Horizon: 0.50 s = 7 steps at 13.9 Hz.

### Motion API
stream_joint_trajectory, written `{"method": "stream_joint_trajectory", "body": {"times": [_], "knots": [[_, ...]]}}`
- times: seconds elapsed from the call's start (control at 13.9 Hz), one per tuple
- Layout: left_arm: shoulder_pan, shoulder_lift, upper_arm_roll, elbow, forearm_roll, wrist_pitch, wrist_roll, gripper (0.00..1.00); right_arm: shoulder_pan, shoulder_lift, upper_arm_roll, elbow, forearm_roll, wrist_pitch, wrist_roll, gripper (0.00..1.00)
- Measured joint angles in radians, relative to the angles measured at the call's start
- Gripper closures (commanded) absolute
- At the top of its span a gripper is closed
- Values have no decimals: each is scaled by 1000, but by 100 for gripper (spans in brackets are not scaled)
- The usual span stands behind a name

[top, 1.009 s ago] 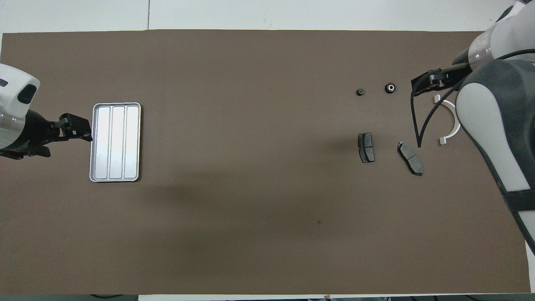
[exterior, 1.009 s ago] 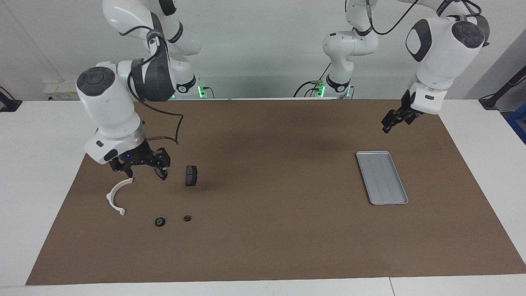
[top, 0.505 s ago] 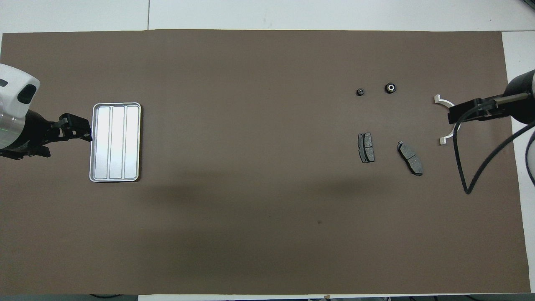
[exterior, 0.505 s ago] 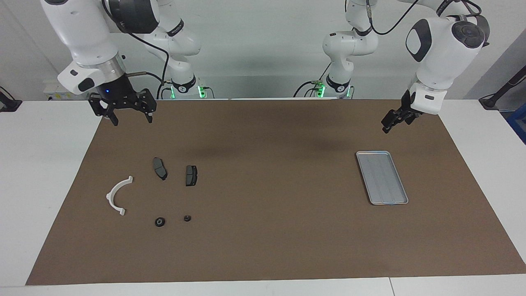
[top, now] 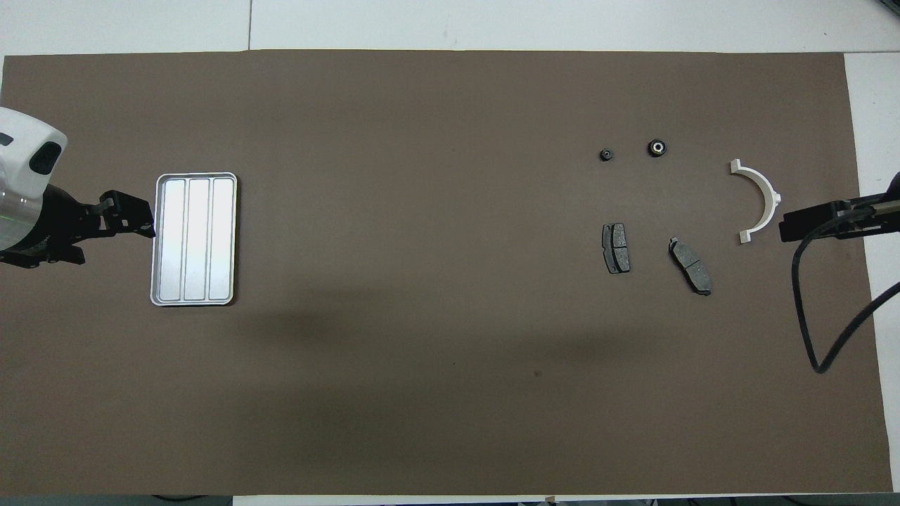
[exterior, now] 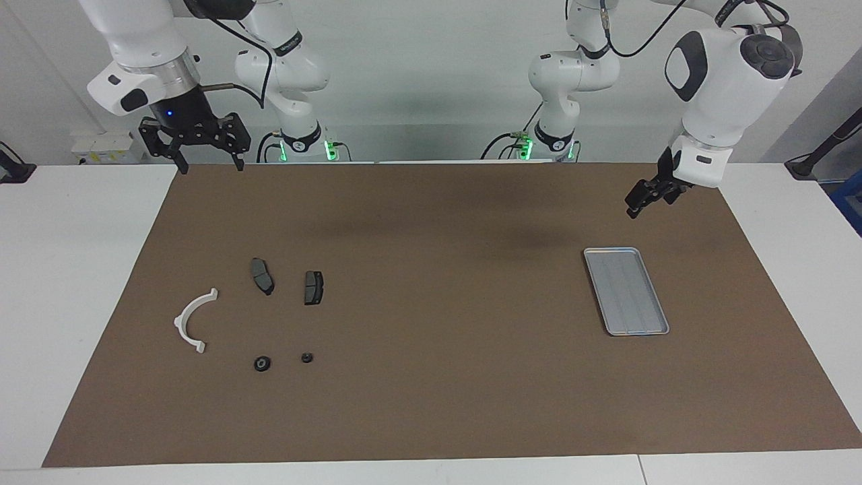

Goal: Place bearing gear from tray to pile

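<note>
Both arms were raised at the robots' edge of the brown mat (exterior: 431,404). Right end effector (exterior: 205,164) hung high over the mat's edge at the right arm's end of the table (exterior: 67,283), fingers (exterior: 181,162) spread apart, nothing between them. Left end effector (exterior: 634,210) hovered over the mat close to the tray (exterior: 626,291); from this angle its tips were hard to separate, though the jaws looked apart and empty.

Tray lay flat toward the left arm's end, ridges lengthwise, nothing in it.

Pile at the right arm's end, parts loose and not touching. Nearest the robots: two dark brake-pad pieces, one (exterior: 262,276) beside the other (exterior: 312,287). The white half-ring bracket (exterior: 192,319) lay near them, closest to the table's end. Farthest from the robots: two small dark round parts, the larger (exterior: 262,364) and the smaller (exterior: 307,358), side by side. Which of these was the bearing gear could not be told.
</note>
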Motion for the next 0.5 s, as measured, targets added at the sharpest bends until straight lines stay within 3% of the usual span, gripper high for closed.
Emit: {"method": "stream_joint_trajectory", "body": {"times": [0.5], "knots": [[0,0,0,0,0,0,0,0,5,-4,-14,-60,1,39,41,0]]}}
